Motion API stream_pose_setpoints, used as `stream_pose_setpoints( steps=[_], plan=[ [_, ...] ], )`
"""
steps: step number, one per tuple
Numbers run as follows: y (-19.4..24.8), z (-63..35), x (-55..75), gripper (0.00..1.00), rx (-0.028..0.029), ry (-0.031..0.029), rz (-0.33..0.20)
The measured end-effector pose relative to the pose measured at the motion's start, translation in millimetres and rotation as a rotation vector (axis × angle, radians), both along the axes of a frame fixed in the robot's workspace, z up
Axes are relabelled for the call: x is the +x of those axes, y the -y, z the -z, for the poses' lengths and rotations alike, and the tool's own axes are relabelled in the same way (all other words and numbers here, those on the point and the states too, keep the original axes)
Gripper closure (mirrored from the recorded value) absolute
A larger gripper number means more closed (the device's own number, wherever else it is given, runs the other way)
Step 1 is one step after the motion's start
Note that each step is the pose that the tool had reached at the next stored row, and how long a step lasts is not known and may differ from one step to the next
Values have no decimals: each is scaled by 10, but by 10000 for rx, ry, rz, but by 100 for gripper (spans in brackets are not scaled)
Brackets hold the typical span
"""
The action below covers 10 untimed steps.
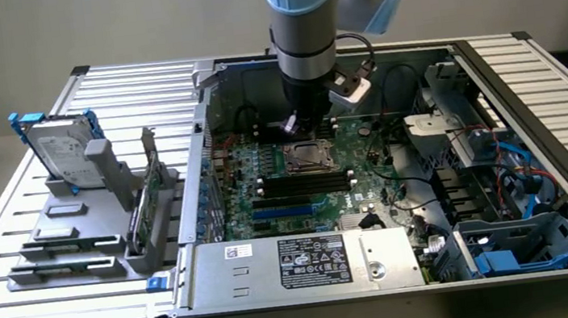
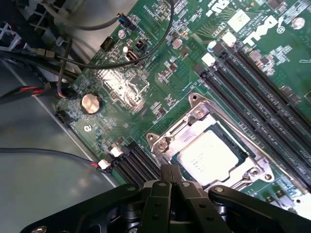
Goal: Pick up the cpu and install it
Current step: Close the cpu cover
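Wrist view: cpu (image 2: 210,154) apparently in socket (image 2: 167,141).

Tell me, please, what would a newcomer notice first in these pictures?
First, the robot arm reaching down into the open computer case, with its gripper shut just above the green motherboard. Next, the cpu, a silver square already lying inside the metal-framed socket right beside the fingertips.

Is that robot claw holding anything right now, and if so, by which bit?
Nothing is held. The gripper is shut with no object between its fingers, just above the edge of the socket, where the cpu already sits.
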<state>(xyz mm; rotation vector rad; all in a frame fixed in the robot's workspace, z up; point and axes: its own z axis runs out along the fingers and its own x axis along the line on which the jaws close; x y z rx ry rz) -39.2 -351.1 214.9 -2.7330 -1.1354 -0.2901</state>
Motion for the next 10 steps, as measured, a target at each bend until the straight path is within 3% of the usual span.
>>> stream_pose_setpoints(
  steps=[10],
  plan=[
    [168, -127, -80, 89, 0, -14, -3]
  ],
)
